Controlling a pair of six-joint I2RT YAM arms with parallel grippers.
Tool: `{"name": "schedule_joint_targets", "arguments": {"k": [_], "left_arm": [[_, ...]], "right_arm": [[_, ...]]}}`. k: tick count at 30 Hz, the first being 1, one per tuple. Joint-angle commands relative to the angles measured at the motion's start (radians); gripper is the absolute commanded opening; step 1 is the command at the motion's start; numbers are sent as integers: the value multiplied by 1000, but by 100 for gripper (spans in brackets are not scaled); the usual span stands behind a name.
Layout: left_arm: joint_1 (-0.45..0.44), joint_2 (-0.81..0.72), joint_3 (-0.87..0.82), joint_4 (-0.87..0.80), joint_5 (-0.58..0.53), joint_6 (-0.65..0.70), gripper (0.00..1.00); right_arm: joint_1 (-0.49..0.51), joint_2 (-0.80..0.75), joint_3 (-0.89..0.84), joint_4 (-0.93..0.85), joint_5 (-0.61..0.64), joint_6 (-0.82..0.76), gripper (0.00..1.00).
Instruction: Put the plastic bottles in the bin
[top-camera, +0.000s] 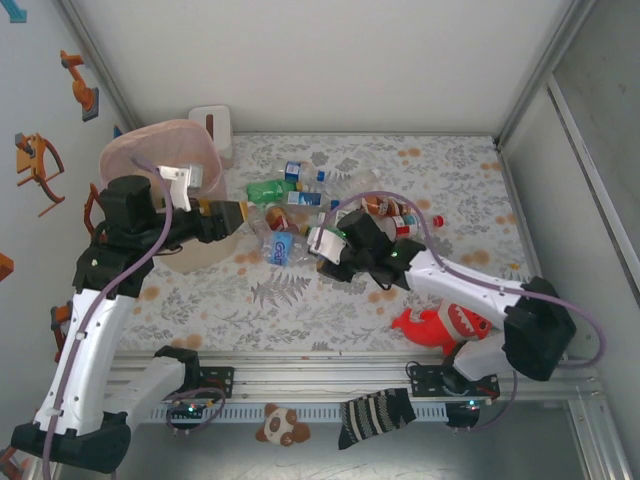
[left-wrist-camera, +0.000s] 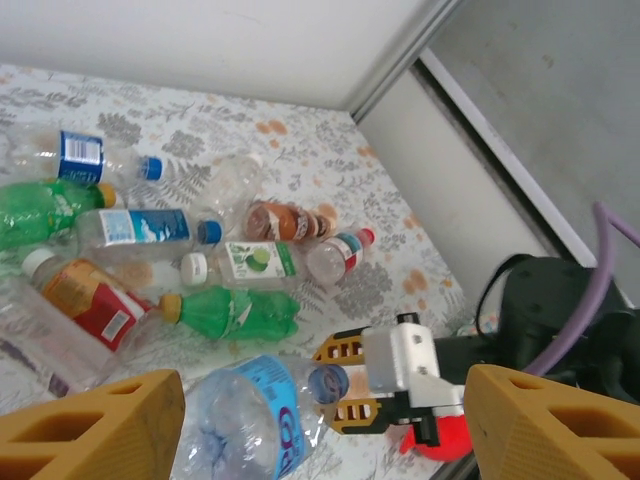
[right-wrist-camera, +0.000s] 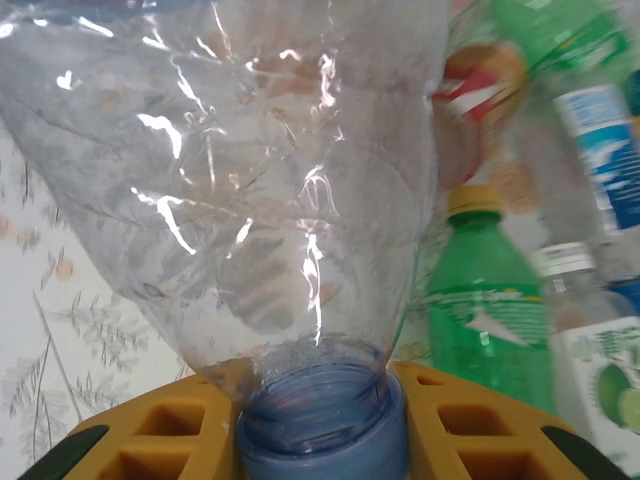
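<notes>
A clear plastic bottle with a blue label (top-camera: 281, 246) is lifted at the front edge of the pile, left of its middle; my right gripper (top-camera: 318, 242) is shut on its blue cap (right-wrist-camera: 322, 425), with yellow fingers (right-wrist-camera: 150, 440) on either side. In the left wrist view that bottle (left-wrist-camera: 245, 420) hangs beyond my left gripper's (left-wrist-camera: 325, 400) open fingers (left-wrist-camera: 95, 430) without touching them. My left gripper (top-camera: 232, 214) sits beside the pale-pink bin (top-camera: 165, 160) at the back left. Several more plastic bottles (top-camera: 300, 195) lie in a pile mid-table, among them a green one (left-wrist-camera: 235, 312).
A red plush toy (top-camera: 440, 325) lies at the front right near the right arm's base. A small white box (top-camera: 210, 122) stands behind the bin. A striped sock (top-camera: 375, 415) and a small plush (top-camera: 282, 425) lie below the table's front rail. Walls enclose the table.
</notes>
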Motion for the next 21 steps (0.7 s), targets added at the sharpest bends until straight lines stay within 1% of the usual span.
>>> {"name": "schedule_joint_targets", "arguments": {"k": [1, 3, 6, 8, 14, 21], "left_arm": [[-30, 0, -20, 117, -11, -70, 75], [-52, 2, -24, 163, -22, -92, 76], [-88, 13, -32, 248, -40, -132, 78], [-124, 27, -32, 306, -54, -152, 81], [-234, 90, -19, 477, -91, -180, 86], [-375, 212, 53, 551, -163, -138, 86]], "right_arm": [[9, -85, -19, 145, 68, 184, 15], [11, -123, -11, 165, 105, 244, 14], [10, -170, 7, 195, 195, 342, 13], [10, -193, 19, 215, 219, 400, 12], [10, -228, 82, 206, 237, 509, 12], [10, -258, 104, 215, 215, 555, 12]]}}
